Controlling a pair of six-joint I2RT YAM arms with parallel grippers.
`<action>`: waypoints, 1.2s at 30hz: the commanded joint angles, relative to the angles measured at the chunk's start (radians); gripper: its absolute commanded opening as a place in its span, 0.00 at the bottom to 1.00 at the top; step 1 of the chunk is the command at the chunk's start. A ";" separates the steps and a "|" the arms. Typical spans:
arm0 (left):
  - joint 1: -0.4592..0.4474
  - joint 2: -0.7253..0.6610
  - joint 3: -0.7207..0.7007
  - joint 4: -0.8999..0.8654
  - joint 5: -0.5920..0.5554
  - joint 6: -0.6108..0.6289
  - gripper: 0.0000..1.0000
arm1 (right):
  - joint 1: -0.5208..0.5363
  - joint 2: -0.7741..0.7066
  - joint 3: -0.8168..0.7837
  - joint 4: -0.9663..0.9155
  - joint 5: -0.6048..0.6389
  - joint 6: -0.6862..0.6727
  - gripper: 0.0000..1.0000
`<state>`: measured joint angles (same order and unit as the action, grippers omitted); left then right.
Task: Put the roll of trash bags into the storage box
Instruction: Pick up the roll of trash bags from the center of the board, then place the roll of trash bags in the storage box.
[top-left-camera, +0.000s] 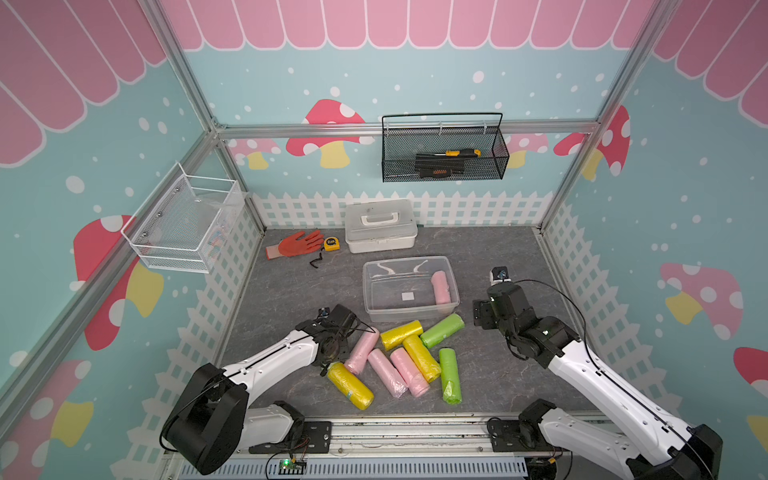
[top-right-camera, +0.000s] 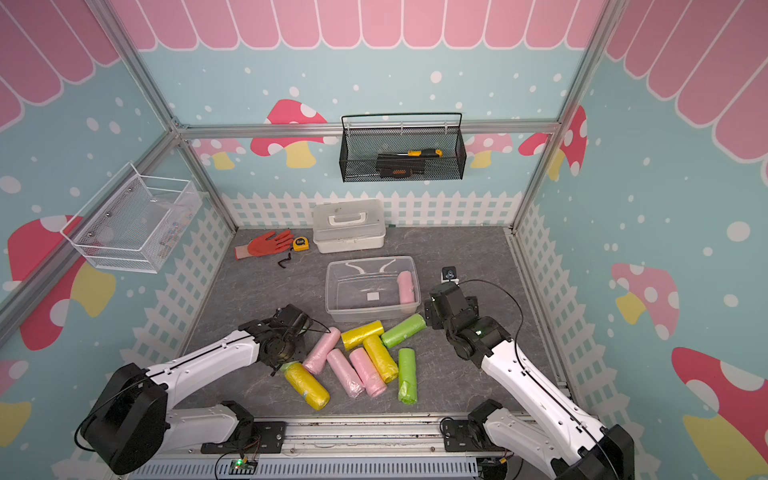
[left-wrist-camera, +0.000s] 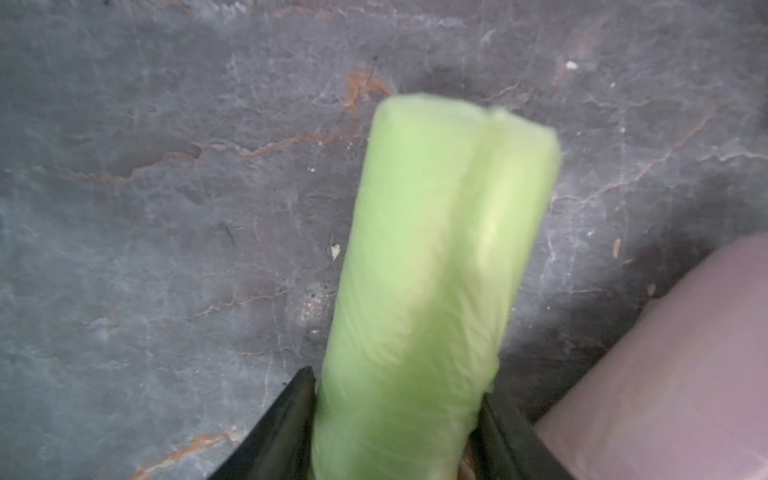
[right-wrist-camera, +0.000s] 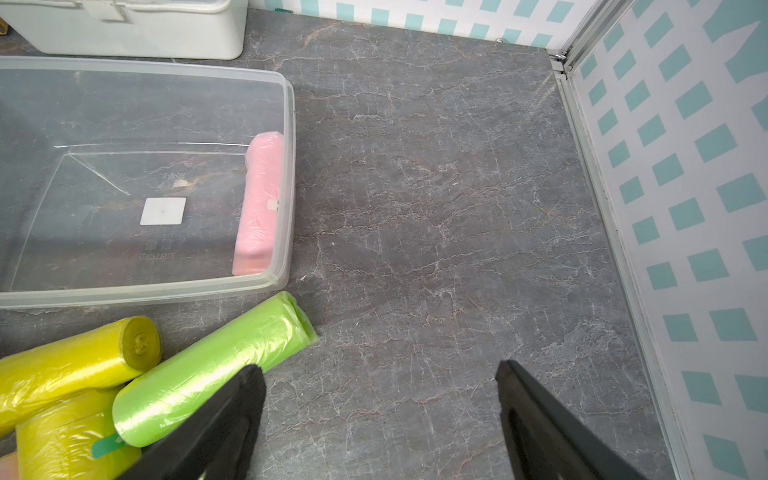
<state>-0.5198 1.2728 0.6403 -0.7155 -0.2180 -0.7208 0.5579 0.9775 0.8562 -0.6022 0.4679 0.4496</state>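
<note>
Item: green roll (left-wrist-camera: 436, 228) of trash bags. Location: at the edge of the loose pile (top-left-camera: 419, 361) on the worktop (top-left-camera: 291, 299), near the storage box (top-left-camera: 386, 299), not in it. Left jaws: closed against its two sides. Right jaws: wide, empty. Step, as judged: grasp; next, lift it over the rim beside the pink roll (top-left-camera: 440, 286) inside. Markings: box floor embossed, seemingly HUALONG; white sticker (right-wrist-camera: 163, 211) blank.
</note>
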 joint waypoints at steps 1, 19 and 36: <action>-0.006 -0.038 0.009 0.004 -0.020 -0.007 0.44 | 0.001 0.010 0.027 -0.017 0.012 0.009 0.89; -0.003 -0.237 0.196 -0.123 -0.049 -0.054 0.01 | 0.001 0.001 0.026 -0.029 0.018 0.016 0.89; -0.050 0.262 0.877 -0.379 0.046 -0.083 0.00 | -0.001 0.041 0.047 -0.042 0.010 0.021 0.89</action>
<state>-0.5556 1.4719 1.4136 -1.0306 -0.1883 -0.8078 0.5579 1.0061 0.8753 -0.6273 0.4713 0.4580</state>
